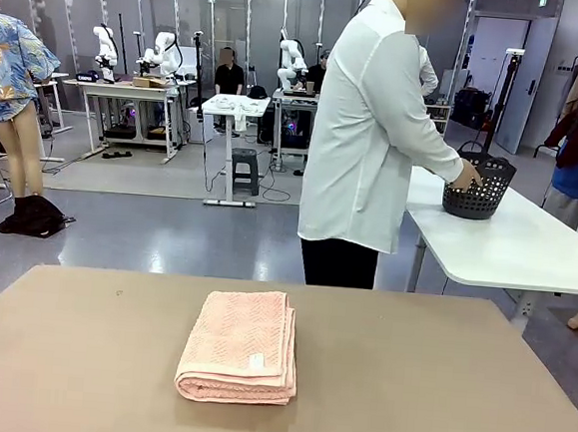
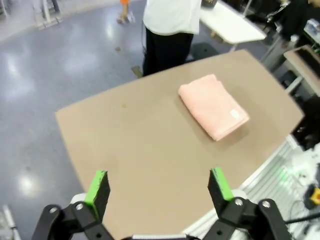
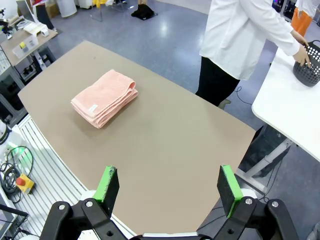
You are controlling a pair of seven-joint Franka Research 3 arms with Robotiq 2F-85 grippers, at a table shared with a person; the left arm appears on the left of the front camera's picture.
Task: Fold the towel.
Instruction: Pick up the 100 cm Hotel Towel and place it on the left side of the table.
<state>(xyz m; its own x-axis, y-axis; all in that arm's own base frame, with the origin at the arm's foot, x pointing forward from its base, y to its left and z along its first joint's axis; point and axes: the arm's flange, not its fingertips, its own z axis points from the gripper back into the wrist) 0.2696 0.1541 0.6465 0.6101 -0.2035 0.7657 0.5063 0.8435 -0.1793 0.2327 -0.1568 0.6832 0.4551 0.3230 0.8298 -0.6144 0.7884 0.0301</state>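
The towel (image 1: 241, 344) is salmon pink and lies folded into a thick rectangle in the middle of the brown table (image 1: 436, 388), with a small white label near its front fold. It lies flat as the towel (image 2: 213, 105) in the left wrist view and the towel (image 3: 105, 97) in the right wrist view. My left gripper (image 2: 159, 189) hangs open high above the table's near edge, well away from the towel. My right gripper (image 3: 169, 186) is open too, raised over the table's other side. Neither holds anything.
A person in a white shirt (image 1: 371, 132) stands just beyond the table's far edge, turned away, one hand on a black basket (image 1: 479, 191) on a white side table (image 1: 527, 250). Bare tabletop surrounds the towel.
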